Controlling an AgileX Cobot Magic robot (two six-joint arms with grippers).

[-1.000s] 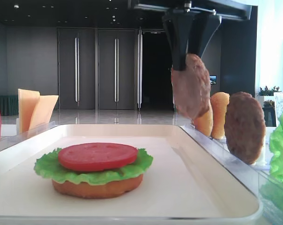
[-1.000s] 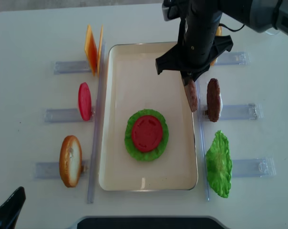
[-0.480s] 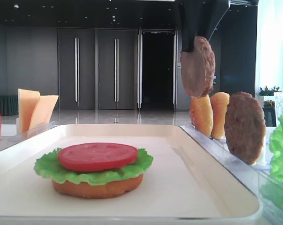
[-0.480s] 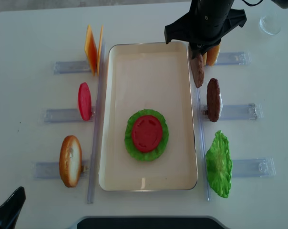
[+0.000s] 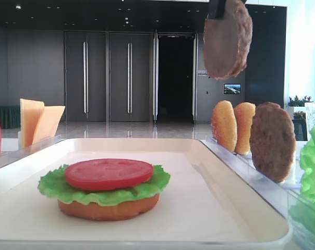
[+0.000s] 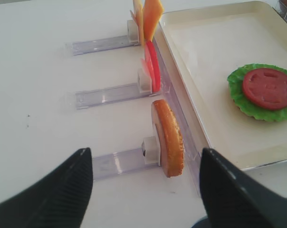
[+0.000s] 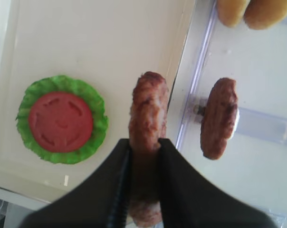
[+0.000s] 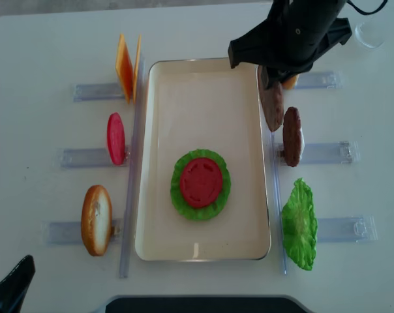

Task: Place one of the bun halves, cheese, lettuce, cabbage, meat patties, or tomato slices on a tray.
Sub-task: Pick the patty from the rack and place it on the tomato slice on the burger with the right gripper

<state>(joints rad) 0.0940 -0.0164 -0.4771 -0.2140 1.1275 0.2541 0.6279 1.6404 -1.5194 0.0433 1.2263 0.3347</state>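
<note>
Meat patty (image 7: pixel 147 123), gripped on edge in the closed right hand (image 7: pixel 143 156), hangs aloft; the stack (image 7: pixel 62 119) on the tray (image 8: pixel 184 98) lies below and beside the hand, placement pending.

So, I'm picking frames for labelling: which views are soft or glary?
Right wrist view: gripper fingers blurred, held meat patty fairly sharp. High exterior view: bright window glare at right, dim hall behind. Left wrist view: dark fingers out of focus. Overhead view: evenly lit tray.

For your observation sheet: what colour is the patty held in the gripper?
Greyish-brown, grainy patty; the right wrist view shows it best.
</note>
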